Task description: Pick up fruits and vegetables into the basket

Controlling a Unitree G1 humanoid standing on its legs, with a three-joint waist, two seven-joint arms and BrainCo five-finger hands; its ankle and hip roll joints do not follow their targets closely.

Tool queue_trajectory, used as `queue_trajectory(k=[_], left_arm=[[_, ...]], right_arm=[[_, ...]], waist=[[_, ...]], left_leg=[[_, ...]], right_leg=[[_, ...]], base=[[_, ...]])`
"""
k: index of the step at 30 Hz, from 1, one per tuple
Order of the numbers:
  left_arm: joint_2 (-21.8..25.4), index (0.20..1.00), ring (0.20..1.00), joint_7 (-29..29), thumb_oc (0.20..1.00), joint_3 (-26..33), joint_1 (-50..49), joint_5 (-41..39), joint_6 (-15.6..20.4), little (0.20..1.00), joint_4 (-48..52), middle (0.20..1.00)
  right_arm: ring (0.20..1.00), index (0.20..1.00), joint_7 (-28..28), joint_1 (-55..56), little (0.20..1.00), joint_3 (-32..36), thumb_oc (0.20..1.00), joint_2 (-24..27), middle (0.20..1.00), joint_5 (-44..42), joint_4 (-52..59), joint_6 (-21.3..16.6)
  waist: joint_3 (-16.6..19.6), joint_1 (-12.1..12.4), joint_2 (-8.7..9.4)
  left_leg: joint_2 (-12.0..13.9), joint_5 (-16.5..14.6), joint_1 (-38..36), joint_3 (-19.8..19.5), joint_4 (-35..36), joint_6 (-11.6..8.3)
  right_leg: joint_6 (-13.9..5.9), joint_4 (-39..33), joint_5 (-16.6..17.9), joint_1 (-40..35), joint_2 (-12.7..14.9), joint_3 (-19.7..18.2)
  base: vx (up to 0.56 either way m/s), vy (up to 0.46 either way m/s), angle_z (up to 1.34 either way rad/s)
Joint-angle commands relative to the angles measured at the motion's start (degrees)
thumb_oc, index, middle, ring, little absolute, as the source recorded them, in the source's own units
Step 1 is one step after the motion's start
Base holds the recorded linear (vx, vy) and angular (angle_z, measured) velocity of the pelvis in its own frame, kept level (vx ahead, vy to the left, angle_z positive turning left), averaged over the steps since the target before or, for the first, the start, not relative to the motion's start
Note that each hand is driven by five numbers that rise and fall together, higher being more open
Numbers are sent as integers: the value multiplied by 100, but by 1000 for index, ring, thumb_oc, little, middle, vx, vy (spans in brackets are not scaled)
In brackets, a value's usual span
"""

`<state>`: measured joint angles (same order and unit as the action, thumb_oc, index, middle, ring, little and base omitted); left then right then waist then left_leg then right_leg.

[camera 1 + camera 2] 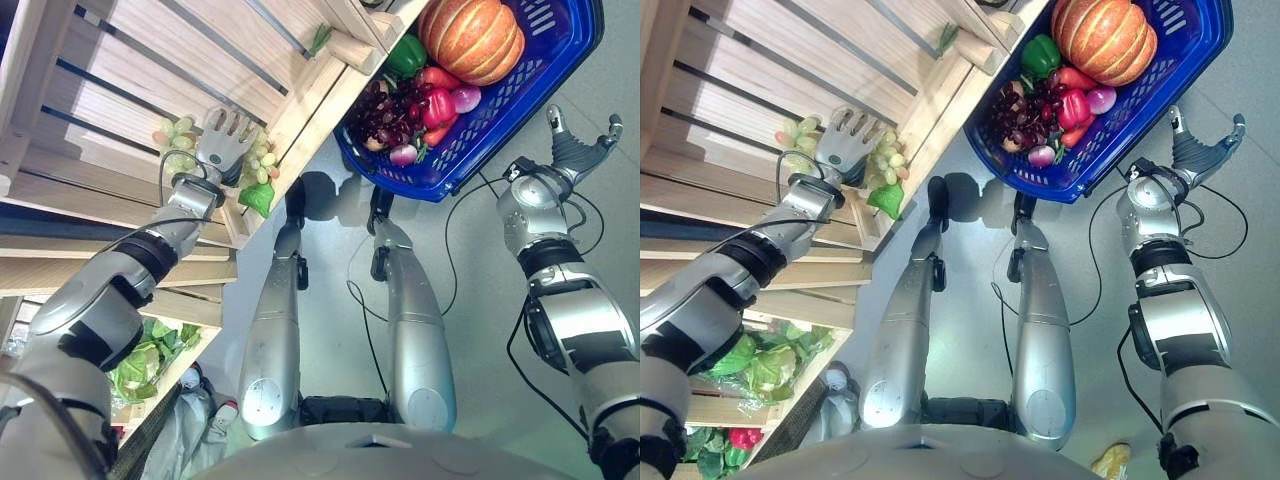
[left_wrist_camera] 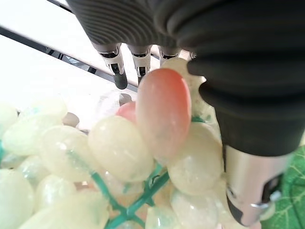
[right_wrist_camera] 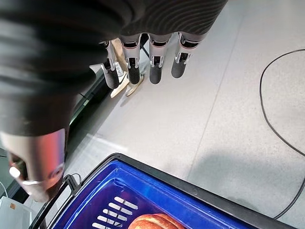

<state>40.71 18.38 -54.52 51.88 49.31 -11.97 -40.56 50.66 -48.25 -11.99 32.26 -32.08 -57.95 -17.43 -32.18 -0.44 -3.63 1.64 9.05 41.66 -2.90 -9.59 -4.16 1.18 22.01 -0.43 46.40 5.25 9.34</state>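
Pale green plastic grapes [image 1: 262, 160] on the wooden crate shelf [image 1: 120, 100] lie under the left robot hand [image 1: 225, 143], fingers straight; right robot hand [image 1: 578, 148], fingers apart, hangs beside the blue plastic basket [image 1: 500, 115].

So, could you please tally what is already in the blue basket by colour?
Orange: 1, the pumpkin
Green: 1, the green pepper
Red: 3, the red vegetables
Dark purple: 1, the dark grape bunch
Purple-white: 2, the small bulbs
Total: 8 in the blue basket
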Motion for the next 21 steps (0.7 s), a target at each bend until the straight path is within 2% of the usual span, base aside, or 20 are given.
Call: queue_trajectory(k=[1, 6, 12, 21], left_arm=[[222, 1000, 1000, 68, 1000, 58, -1, -128, 67, 1000, 304, 1000], [198, 1000, 1000, 570, 1000, 117, 43, -623, 306, 1000, 201, 1000], [65, 1000, 1000, 450, 1000, 194, 56, -771, 494, 1000, -135, 1000], [-315, 1000, 1000, 372, 1000, 303, -107, -963, 890, 1000, -1205, 1000]], right_arm=[[1000, 1000, 35, 135, 1000, 189, 1000, 84, 1000, -68, 15, -266], [1000, 1000, 13, 120, 1000, 150, 1000, 101, 1000, -82, 6, -274], [1000, 1000, -35, 89, 1000, 121, 1000, 85, 1000, -69, -85, -311], [1000, 1000, -177, -12, 1000, 38, 1000, 76, 1000, -144, -288, -254]], waist=[[239, 41, 58], [239, 19, 61], [239, -3, 74], [239, -77, 121]], left_leg=[[-284, -685, -140, 308, -411, 115], [-280, -672, -138, 317, -402, 106], [-270, -666, -132, 333, -413, 89], [-243, -679, -110, 391, -461, 92]], right_leg=[[-720, -544, 360, -461, -117, -112], [-716, -550, 366, -452, -133, -133], [-712, -545, 353, -450, -155, -168], [-686, -499, 319, -409, -212, -238]], base=[[0, 0, 0], [0, 0, 0], [0, 0, 0], [10, 30, -4]])
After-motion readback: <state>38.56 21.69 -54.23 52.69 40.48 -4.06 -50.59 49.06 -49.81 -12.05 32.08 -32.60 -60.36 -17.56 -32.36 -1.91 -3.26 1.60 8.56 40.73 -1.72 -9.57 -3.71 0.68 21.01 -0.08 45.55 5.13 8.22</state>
